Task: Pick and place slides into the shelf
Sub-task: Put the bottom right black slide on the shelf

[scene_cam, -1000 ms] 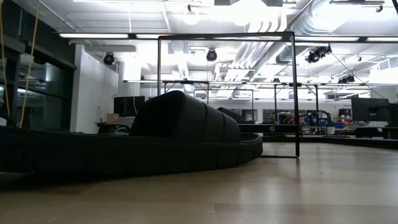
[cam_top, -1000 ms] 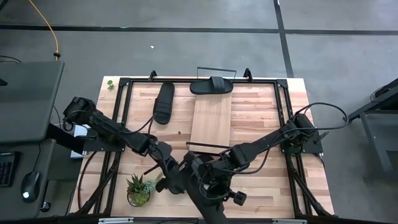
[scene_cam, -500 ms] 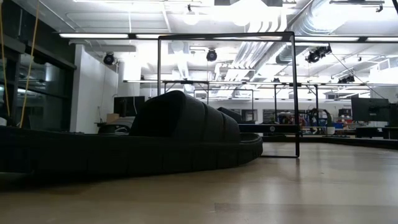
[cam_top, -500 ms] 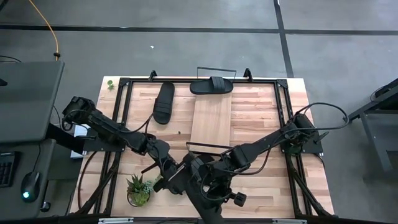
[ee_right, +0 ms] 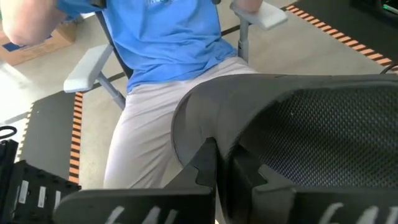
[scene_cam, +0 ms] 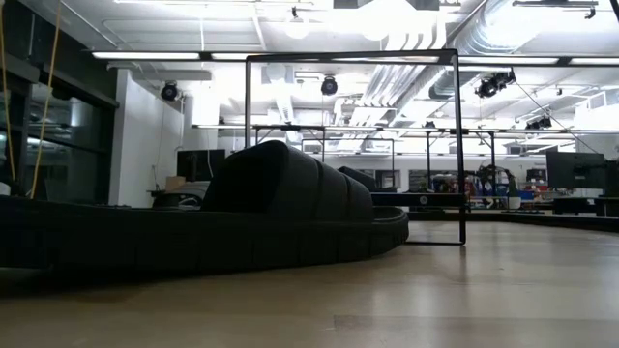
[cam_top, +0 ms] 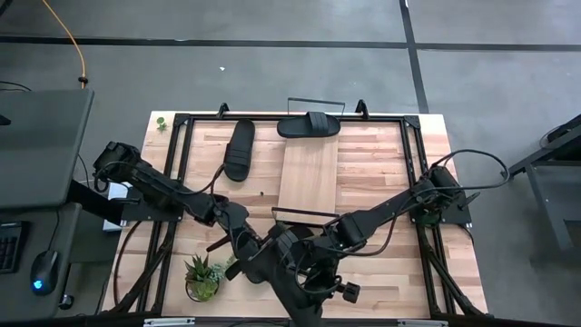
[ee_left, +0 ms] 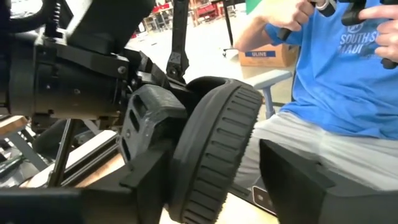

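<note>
Upper left of centre, a black slip-on slide [cam_top: 240, 150] lies loose on the butcher-block bench [cam_top: 381, 263], long axis running up-frame. Lower centre, the right jaws pinch a second slide [ee_left: 217, 149] on edge, and the left jaws straddle its sole, still gapped. A third slide [cam_top: 309, 125] lies crosswise at the top end of the light-wood wire-framed shelf [cam_top: 309, 177]. Most of the job remains, I'd say.

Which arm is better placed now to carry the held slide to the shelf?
Probably the right. The right gripper is shut on the slide, while the left gripper stands open around its sole, not yet clamped. The shelf lies just ahead of both.
</note>
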Available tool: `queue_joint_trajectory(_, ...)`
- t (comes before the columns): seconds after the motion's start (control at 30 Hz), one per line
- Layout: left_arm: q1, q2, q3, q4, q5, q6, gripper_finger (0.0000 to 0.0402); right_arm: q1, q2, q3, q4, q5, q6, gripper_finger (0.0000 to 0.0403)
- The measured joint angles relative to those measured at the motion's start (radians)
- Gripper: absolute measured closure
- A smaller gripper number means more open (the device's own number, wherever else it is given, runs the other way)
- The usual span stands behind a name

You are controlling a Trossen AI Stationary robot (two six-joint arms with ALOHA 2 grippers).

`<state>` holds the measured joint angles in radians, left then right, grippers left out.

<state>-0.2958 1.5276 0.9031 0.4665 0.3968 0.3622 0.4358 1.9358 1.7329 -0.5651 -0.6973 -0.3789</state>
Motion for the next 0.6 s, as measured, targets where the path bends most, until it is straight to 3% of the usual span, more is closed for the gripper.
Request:
queue_joint_trajectory(0.3,-0.001,0.0,0.001,0.012,0.013,0.006,0.0279,-0.004,0.002,0.0,-0.001,0.014,0.004,0.0403)
queue_joint_trajectory(0.6,-0.001,0.0,0.002,-0.002,0.02,0.027,0.0333,-0.005,0.003,0.0,-0.004,0.036,0.004,0.0399)
